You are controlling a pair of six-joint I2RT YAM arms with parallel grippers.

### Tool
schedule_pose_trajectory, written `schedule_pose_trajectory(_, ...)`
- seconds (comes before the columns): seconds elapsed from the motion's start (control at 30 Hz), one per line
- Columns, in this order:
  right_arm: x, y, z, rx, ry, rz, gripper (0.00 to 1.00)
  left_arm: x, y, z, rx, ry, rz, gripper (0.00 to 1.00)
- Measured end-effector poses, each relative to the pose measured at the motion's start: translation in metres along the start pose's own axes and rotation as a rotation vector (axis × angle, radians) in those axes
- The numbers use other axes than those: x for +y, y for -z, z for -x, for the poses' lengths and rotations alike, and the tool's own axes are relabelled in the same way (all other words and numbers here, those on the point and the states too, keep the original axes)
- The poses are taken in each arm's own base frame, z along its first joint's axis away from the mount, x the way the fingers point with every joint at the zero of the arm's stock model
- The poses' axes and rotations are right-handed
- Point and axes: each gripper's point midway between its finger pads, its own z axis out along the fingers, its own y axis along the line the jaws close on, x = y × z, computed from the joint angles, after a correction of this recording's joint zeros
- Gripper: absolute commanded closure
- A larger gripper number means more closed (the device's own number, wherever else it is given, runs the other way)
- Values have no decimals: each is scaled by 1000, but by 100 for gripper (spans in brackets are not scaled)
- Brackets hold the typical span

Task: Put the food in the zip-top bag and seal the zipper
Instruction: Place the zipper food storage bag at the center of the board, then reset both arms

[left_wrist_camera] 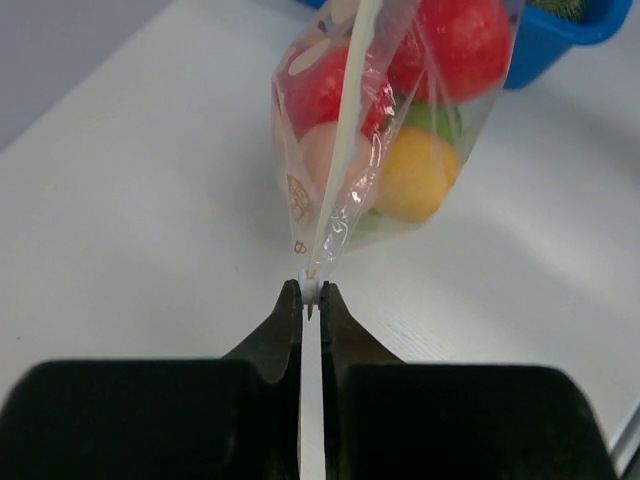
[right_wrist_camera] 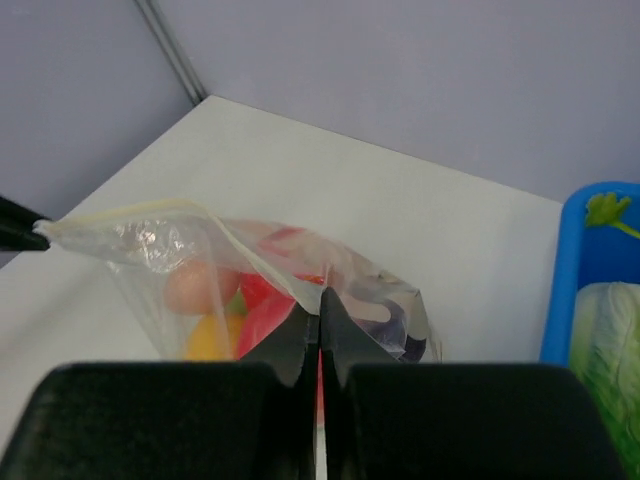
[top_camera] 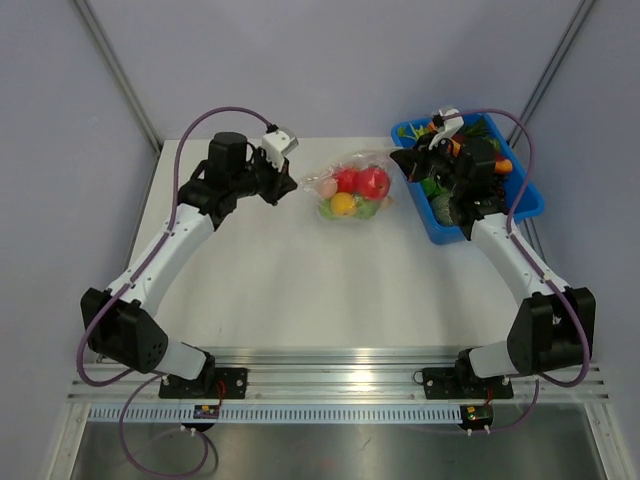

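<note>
We are finding no wording, number or brand that we can read. We are seeing only small reddish-brown printed marks point(left_wrist_camera: 297, 190) on the zip-top bag point(left_wrist_camera: 385, 140), too blurred to decipher.

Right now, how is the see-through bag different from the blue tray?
The zip-top bag is clear and crinkly; the blue tray is solid blue. The bag is pinched by the left hand and right hand; the tray sits on the table, unheld. Both hold toy food.
</note>
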Motion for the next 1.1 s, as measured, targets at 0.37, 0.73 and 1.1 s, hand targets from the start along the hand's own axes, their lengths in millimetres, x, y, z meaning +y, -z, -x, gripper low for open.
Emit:
schedule_pose_trajectory(0.37, 100, 61, -86, 199, -19, 245, 1, 2, 78, 14, -186, 44, 224, 1)
schedule_pose_trajectory(0.73, 23, 112, -49, 207, -226, -421, 0, -9, 150, 8, -284, 359, 414, 1)
schedule_pose_trajectory(1.1, -17, 162, -127, 466, -308, -782, 1, -27, 148, -125, 11, 574, 507, 1)
